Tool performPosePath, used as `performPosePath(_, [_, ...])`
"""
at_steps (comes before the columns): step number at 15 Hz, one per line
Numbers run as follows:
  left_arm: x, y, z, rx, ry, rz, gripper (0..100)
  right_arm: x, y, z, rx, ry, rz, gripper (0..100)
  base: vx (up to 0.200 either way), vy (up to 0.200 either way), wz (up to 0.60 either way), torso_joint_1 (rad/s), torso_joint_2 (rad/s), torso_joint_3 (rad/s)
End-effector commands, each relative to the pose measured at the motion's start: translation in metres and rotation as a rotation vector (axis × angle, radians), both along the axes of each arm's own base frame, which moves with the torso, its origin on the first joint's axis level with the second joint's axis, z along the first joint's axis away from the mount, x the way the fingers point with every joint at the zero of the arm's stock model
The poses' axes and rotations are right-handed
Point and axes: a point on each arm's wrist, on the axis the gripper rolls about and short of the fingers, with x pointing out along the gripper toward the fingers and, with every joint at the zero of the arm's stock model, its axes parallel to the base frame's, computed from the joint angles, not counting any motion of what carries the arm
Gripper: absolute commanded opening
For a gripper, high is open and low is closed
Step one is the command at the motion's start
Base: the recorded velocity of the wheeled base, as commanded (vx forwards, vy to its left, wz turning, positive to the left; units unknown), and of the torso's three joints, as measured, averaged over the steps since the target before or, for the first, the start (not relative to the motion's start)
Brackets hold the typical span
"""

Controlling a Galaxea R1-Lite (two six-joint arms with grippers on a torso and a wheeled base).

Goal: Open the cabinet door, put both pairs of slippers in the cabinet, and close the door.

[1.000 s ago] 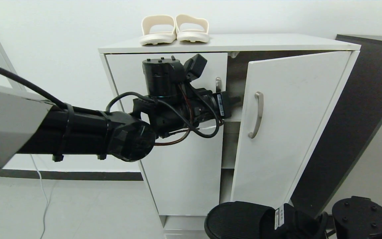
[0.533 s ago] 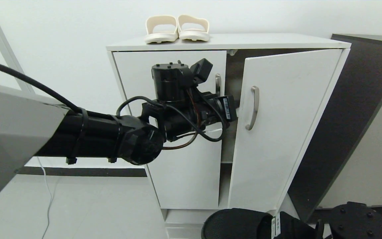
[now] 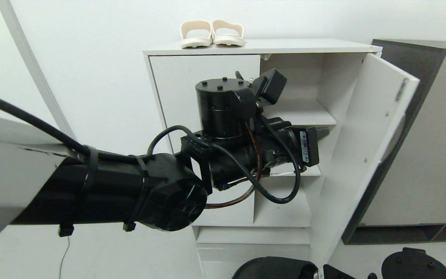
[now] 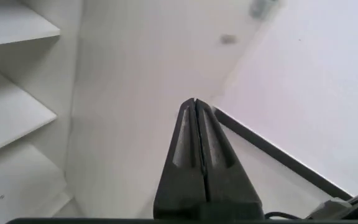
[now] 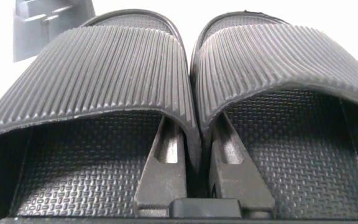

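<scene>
Cabinet [image 3: 304, 45] door [image 3: 366, 147] standing wide open, cream slippers [image 3: 212, 34] on the cabinet top, left gripper [image 4: 195, 109] fingers pressed together before the shelves [image 3: 300, 112], right gripper [image 5: 194, 134] pinching the black slippers [image 5: 104, 68] by their adjoining straps

I found the white cabinet [image 3: 261, 46] with its right door [image 3: 362, 155] standing wide open, showing the pale shelves [image 3: 300, 112] inside, while its left door [image 3: 180, 89] was shut. The cream slippers [image 3: 212, 34] sat side by side on the cabinet's top, toward its left end. The black slippers [image 5: 123, 81], ribbed across the straps and stippled on the footbeds, were pressed together as a pair, the right gripper [image 5: 194, 127] clamping their touching inner walls with one finger inside each.
</scene>
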Motion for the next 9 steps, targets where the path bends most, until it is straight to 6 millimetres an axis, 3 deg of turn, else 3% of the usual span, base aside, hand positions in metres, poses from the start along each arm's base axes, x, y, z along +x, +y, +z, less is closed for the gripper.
performPosePath(1, [0.002,0.010,0.007,-0.013,-0.011,0.023,0,0.000,0.000,0.000,-0.001,0.002,0.001,0,0.000,0.000,0.00,0.000,0.00,0.000])
performPosePath(3, [0.007,0.025,0.014,-0.020,-0.021,0.057,0,0.003,0.002,0.002,0.011,-0.008,-0.015,0,0.000,0.000,0.00,0.000,0.00,0.000])
performPosePath(6, [-0.001,0.076,0.038,-0.051,-0.057,0.161,0,0.027,0.013,0.009,0.007,-0.078,-0.281,0,0.000,0.000,0.00,0.000,0.00,0.000])
performPosePath(9, [-0.045,0.144,0.051,-0.040,-0.096,0.359,0,0.060,0.033,0.020,0.042,-0.151,-0.603,0,0.000,0.000,0.00,0.000,0.00,0.000])
